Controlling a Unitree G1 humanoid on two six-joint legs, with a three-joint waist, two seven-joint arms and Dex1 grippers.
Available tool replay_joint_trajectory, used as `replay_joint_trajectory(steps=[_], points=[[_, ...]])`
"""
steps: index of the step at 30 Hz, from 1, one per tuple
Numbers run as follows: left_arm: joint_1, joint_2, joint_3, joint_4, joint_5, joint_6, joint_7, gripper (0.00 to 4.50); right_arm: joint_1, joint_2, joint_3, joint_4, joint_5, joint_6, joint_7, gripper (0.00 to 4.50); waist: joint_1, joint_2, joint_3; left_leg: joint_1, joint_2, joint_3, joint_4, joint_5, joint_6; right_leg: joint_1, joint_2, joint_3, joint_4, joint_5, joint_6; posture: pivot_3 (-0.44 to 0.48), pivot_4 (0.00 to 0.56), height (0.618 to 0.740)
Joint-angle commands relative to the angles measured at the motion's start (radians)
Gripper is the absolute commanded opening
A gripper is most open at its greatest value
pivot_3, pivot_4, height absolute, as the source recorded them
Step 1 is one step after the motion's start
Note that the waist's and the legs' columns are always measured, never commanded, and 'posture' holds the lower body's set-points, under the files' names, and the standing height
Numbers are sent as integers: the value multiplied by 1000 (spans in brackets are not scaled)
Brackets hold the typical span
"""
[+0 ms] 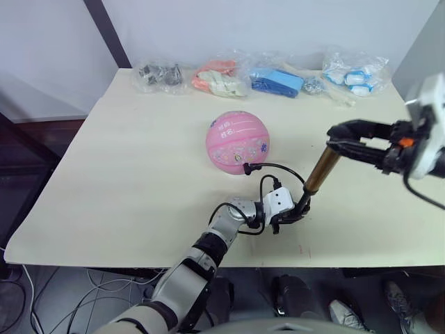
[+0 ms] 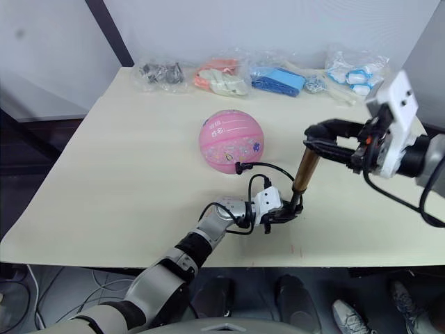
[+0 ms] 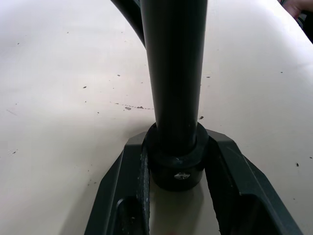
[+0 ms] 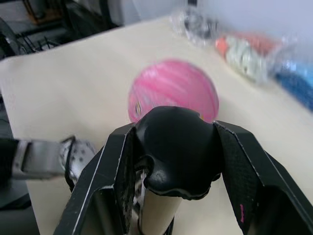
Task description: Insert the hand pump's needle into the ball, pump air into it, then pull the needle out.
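The pink ball (image 1: 237, 142) rests near the middle of the table. The hand pump (image 1: 320, 169) stands almost upright to its right, gold barrel up, black end cap on the table. My left gripper (image 1: 297, 209) is shut on the pump's end cap (image 3: 177, 161). My right gripper (image 1: 338, 139) is shut on the black handle (image 4: 177, 147) at the top. The thin black hose (image 1: 274, 169) loops from the pump's base to the ball's front, where its tip (image 1: 246, 168) meets the ball; the needle itself is too small to make out.
Several clear bags of small items line the table's far edge: dark parts (image 1: 160, 74), orange and white items (image 1: 219, 78), blue items (image 1: 277, 81) and white-blue items (image 1: 356, 75). The table's front edge (image 1: 139, 259) lies just below my left arm.
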Motion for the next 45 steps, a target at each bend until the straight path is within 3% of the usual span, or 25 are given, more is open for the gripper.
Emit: replay_joint_trajectory(steps=[1, 5, 15, 27, 30, 34, 39, 45], points=[[29, 20, -21, 44, 33, 28, 4, 1082, -130, -64, -87, 51, 102, -1, -35, 1908, 0, 0, 0, 0, 0, 0, 0, 0, 0, 0, 0, 0, 0, 0, 0, 0, 150, 740], [28, 17, -22, 46, 32, 28, 5, 1082, -113, -46, -73, 51, 133, 1, -55, 1908, 1, 2, 3, -1, 1, 0, 0, 0, 0, -1, 0, 0, 0, 0, 0, 0, 150, 740], [27, 21, -24, 41, 30, 33, 4, 1082, 229, 112, 238, -9, -267, -171, 11, 1908, -1, -6, -5, 3, 1, 0, 0, 0, 0, 3, 2, 0, 1, 0, 1, 0, 150, 740], [34, 20, -29, 25, 28, 44, 2, 1082, 313, 295, 519, 117, -577, -310, 82, 1908, -6, -10, -17, 7, 3, 0, 0, 0, 0, 4, 5, 1, 2, -1, 0, 0, 150, 740], [35, 21, -29, 23, 27, 45, 0, 1082, 305, 290, 482, 85, -574, -293, 98, 1908, -6, -10, -17, 17, 4, 0, -2, 0, 0, 14, 6, 1, 1, -3, 2, 0, 150, 740], [35, 22, -29, 25, 28, 44, 2, 1082, 244, 243, 318, 20, -461, -226, 106, 1908, -4, -9, -16, 21, 4, -1, -4, 0, 0, 17, 6, 0, 0, -4, 2, 0, 150, 740], [39, 19, -29, 26, 29, 42, 0, 1082, 103, 155, 117, -26, -246, -99, 93, 1908, 0, 2, -5, 16, 2, -1, -3, 0, 0, 14, 3, 0, 0, -2, 0, 0, 150, 740], [41, 19, -29, 26, 30, 40, -3, 1082, -88, 64, 7, 17, -61, 2, 41, 1908, 2, 2, -3, 1, 0, -2, 0, 0, 0, 1, 1, -2, 0, -1, -1, 0, 150, 740]])
